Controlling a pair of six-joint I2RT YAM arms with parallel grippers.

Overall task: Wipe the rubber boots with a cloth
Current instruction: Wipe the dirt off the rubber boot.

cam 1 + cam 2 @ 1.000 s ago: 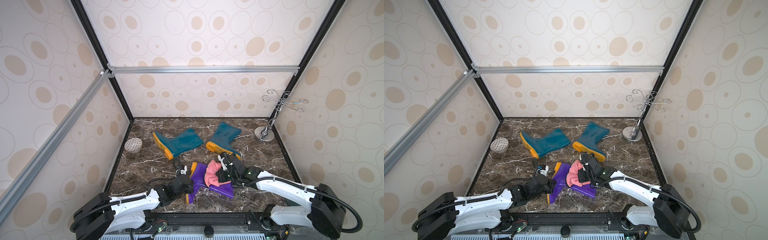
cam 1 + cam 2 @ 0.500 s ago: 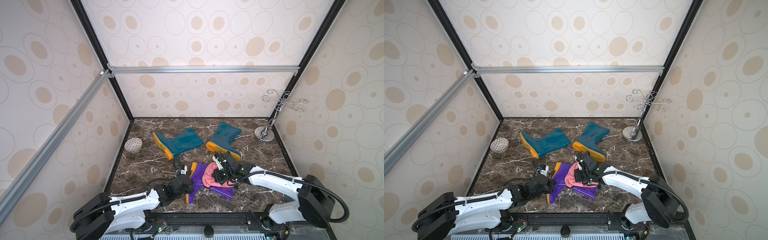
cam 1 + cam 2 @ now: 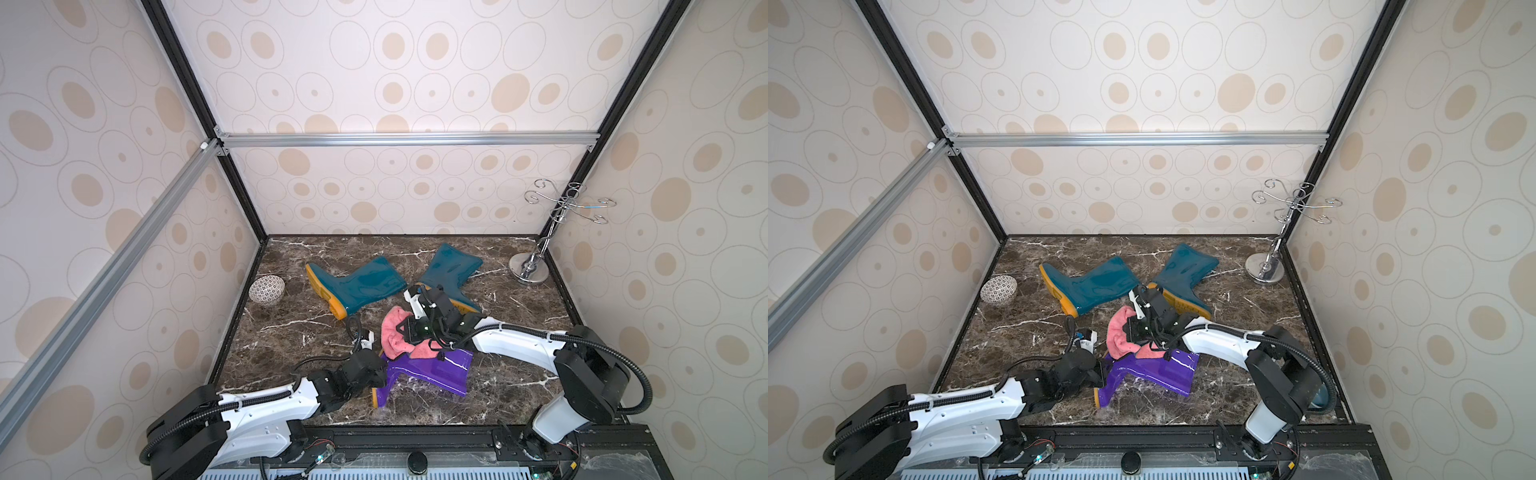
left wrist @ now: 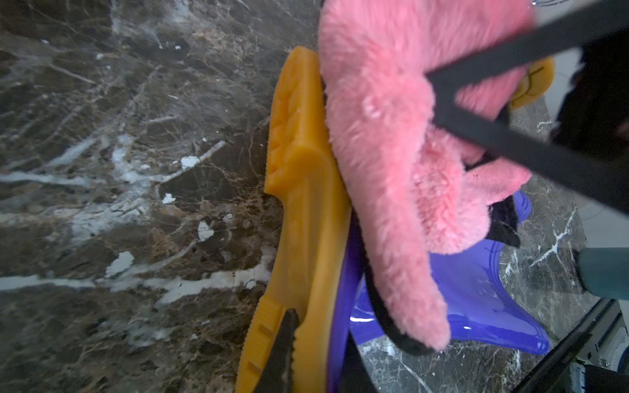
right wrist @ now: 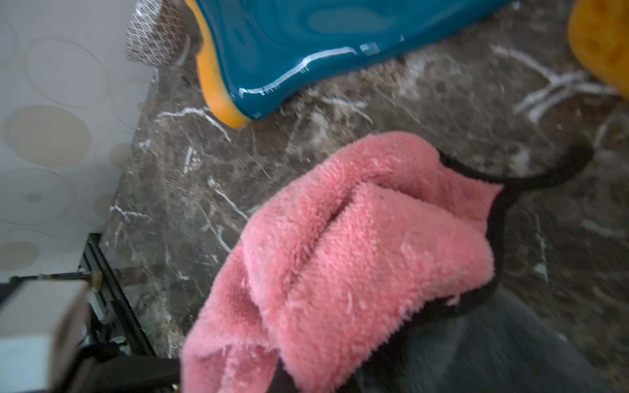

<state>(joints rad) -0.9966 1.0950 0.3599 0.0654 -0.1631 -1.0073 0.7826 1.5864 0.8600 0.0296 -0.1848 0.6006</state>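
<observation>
Watch the purple boot [image 3: 432, 372]: your left gripper [image 3: 381, 365] clamps only its sole [image 4: 306, 211], so a hard wiping stroke could twist it loose. The cloth [image 3: 392, 332] lies bunched on the boot's foot, pinched by your right gripper [image 3: 406, 333], jaws fully closed, most of it spilling beyond them.
</observation>
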